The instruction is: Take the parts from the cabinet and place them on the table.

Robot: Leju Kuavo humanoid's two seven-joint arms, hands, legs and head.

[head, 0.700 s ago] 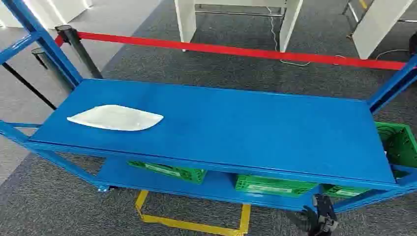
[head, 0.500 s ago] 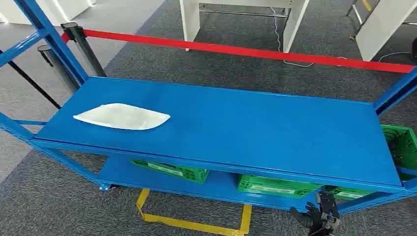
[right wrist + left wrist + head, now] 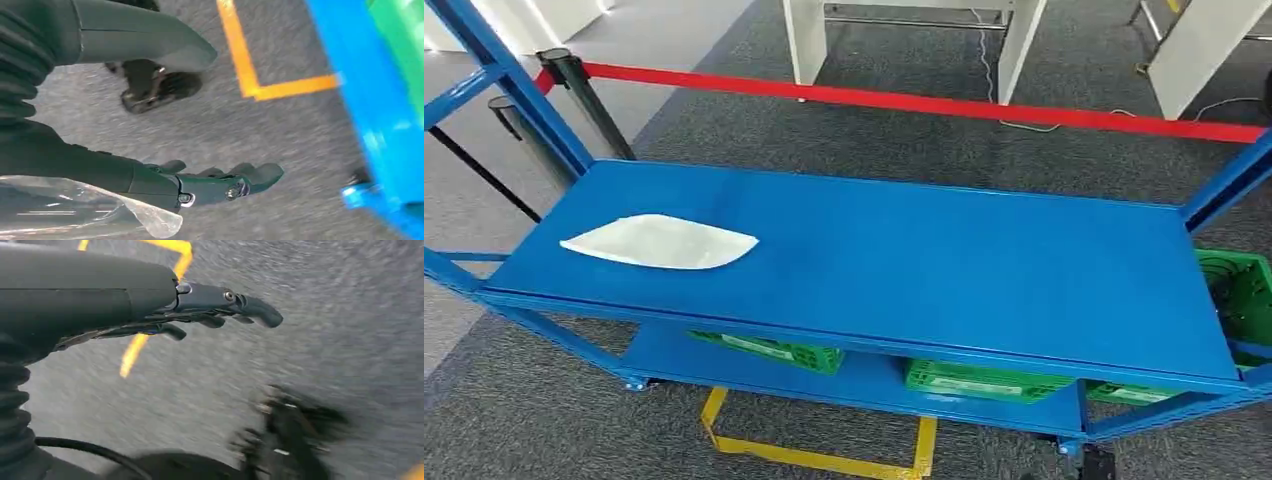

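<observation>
A flat white bagged part (image 3: 660, 242) lies on the left end of the blue cabinet's top shelf (image 3: 944, 260). My left hand (image 3: 200, 307) hangs over the grey carpet with its fingers stretched out and nothing in them. My right hand (image 3: 210, 182) hangs low by the cabinet's blue frame (image 3: 370, 115), thumb and fingers apart and nothing between them. A clear plastic edge (image 3: 90, 210) shows along the outer side of its fingers.
Green crates (image 3: 979, 380) sit on the lower shelf, and another green crate (image 3: 1239, 295) stands at the right end. Yellow floor tape (image 3: 814, 455) marks the carpet in front. A red barrier belt (image 3: 924, 103) runs behind the cabinet, with white furniture beyond it.
The head view has swayed slightly right and back. My right hand, seen at the lower edge before, has sunk almost out of the head view. The white part has not moved on the shelf.
</observation>
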